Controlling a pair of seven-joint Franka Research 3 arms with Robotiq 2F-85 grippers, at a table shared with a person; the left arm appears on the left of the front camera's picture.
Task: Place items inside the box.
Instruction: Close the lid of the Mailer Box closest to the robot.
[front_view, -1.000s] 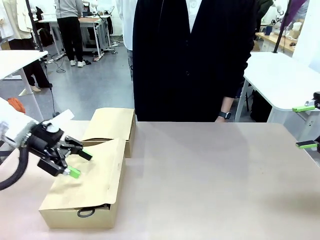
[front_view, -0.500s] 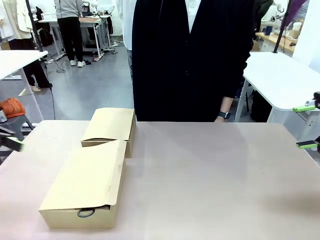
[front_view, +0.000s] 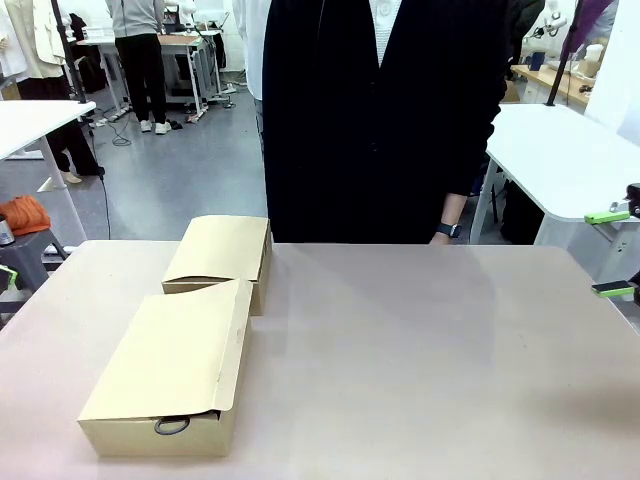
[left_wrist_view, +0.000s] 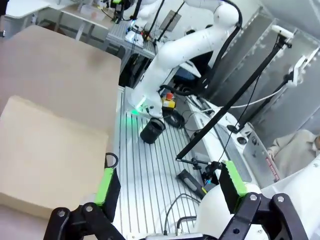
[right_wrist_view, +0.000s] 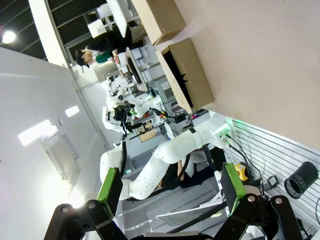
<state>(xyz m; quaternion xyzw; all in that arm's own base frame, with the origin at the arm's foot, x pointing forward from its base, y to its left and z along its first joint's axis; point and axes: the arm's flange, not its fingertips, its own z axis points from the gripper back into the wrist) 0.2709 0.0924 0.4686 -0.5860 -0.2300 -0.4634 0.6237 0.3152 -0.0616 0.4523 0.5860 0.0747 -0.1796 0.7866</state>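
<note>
The near cardboard box (front_view: 175, 370) lies on the table's left side with its lid flap down. A thin black loop (front_view: 172, 425) pokes out under the flap at its front. The stationery and pouches are hidden from view. In the left wrist view my left gripper (left_wrist_view: 169, 185) is open and empty, off the table's edge, with the box lid (left_wrist_view: 45, 160) and the loop (left_wrist_view: 111, 160) to its left. My right gripper (front_view: 612, 252) hangs open and empty at the table's far right edge. In the right wrist view it (right_wrist_view: 171, 184) is open, with the box (right_wrist_view: 187, 75) far off.
A second closed cardboard box (front_view: 222, 250) stands just behind the first, touching it. A person in dark clothes (front_view: 380, 120) stands at the table's far side with one hand (front_view: 443, 235) at the edge. The tan tabletop (front_view: 420, 350) stretches bare to the right.
My left arm has pulled back from over the near box to the left, almost out of the front view. The boxes and my right gripper have not moved.
</note>
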